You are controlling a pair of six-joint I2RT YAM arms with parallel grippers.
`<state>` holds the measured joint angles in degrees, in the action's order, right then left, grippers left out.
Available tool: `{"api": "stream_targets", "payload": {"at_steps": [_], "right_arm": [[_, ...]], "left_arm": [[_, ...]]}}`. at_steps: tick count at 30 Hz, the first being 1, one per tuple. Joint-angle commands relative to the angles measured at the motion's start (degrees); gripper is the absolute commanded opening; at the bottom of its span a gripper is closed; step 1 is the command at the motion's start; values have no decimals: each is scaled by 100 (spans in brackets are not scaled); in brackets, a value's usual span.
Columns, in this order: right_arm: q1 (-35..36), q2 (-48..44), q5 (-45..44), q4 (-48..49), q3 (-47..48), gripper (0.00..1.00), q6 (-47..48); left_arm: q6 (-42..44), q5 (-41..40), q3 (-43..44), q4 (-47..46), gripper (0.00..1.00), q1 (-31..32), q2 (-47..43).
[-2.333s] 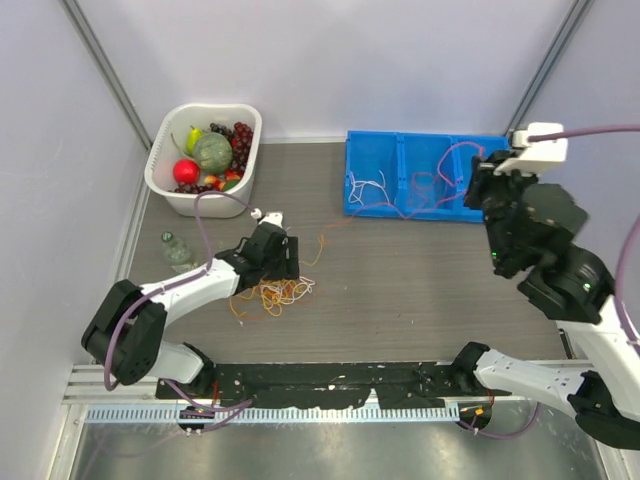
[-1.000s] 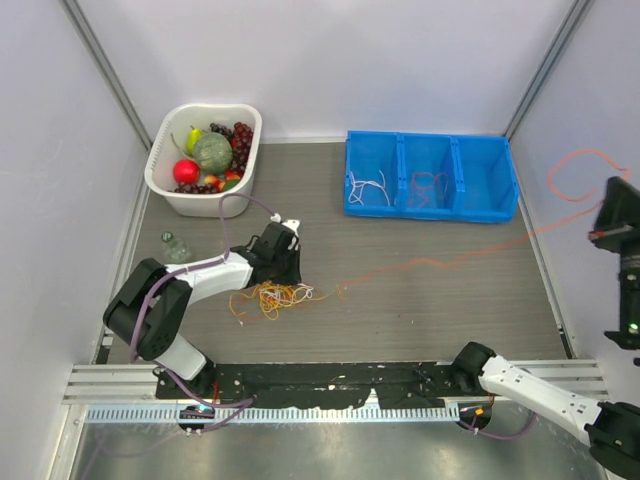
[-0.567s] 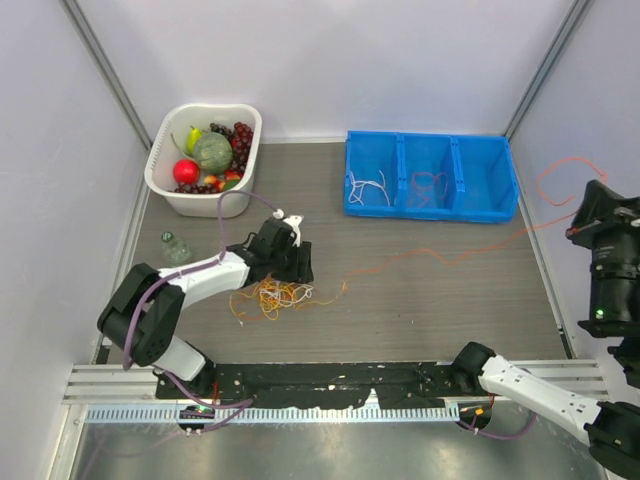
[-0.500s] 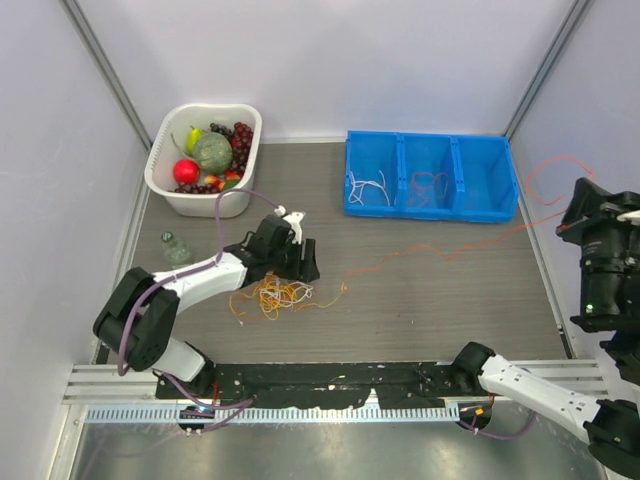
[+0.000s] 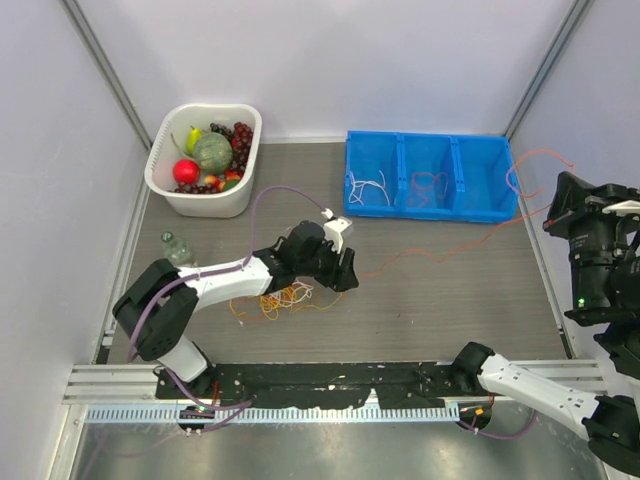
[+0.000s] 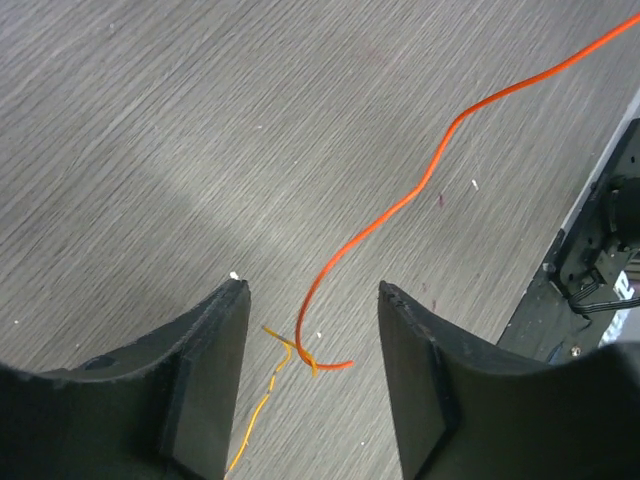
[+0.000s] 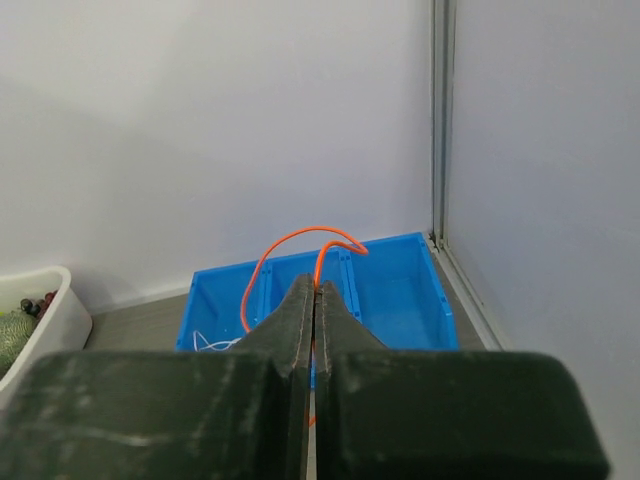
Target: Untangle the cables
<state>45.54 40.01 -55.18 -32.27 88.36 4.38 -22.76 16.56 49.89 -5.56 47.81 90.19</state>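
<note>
Right end effector (image 7: 315, 300) is clamped shut on one orange cable (image 5: 440, 255), holding it up off the tabletop (image 5: 450, 300) near the right end of the blue bin (image 5: 430, 213). That cable droops back across to the left end effector (image 6: 312, 300), which is open, with its jaws either side of the cable's hooked end and not touching it. A yellow strand (image 6: 258, 405) meets that end. The tangle (image 5: 278, 298) sits on the tabletop just left of it. White strands (image 5: 368, 187) lie in the bin's left compartment and a reddish strand (image 5: 430, 183) in the middle one. A fruit basket (image 5: 205, 203) sits back left.
</note>
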Motion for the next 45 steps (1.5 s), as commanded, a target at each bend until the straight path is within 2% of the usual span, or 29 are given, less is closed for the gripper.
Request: {"api": "stream_targets", "payload": {"at_steps": [1,3,7,11,13,17,19,23,28,32,35,38,41,45], "right_arm": [[8,-116,25,89,208,1,-25],[16,-125,-1,89,208,1,-8],[8,-98,77,98,287,1,-25],[8,-169,86,423,349,1,106],[8,-212,86,704,419,1,255],[8,-283,104,1143,823,1,554],[8,-362,130,1293,981,1,669],[8,-546,60,1504,1026,1,818],[34,-617,-37,1470,588,1,670],[78,-460,16,1452,-72,1,318],[78,-187,-19,1495,-651,1,204],[87,251,-63,1803,-1048,1,212],[78,787,-116,2512,-1312,1,466],[-175,1586,15,2963,-1173,1,766]], "left_arm": [[97,14,-40,-349,61,61,25],[97,14,-93,-288,66,88,25],[-17,-152,-260,-287,67,97,147],[-123,-293,-339,-402,59,97,437],[-228,-634,-357,-349,53,97,543],[-544,-1496,-322,168,38,-69,701],[-737,-1603,-313,423,31,-272,710],[-896,-1866,-576,504,30,-553,404],[-800,-2200,-586,846,29,-624,-98],[-721,-2113,-550,969,32,-633,-598],[-686,-1894,-568,935,38,-633,-1046],[-642,-1682,-533,925,50,-633,-1433],[-598,-1322,-471,1004,60,-624,-1758],[-545,-1067,-366,1171,70,-633,-2172]]}}
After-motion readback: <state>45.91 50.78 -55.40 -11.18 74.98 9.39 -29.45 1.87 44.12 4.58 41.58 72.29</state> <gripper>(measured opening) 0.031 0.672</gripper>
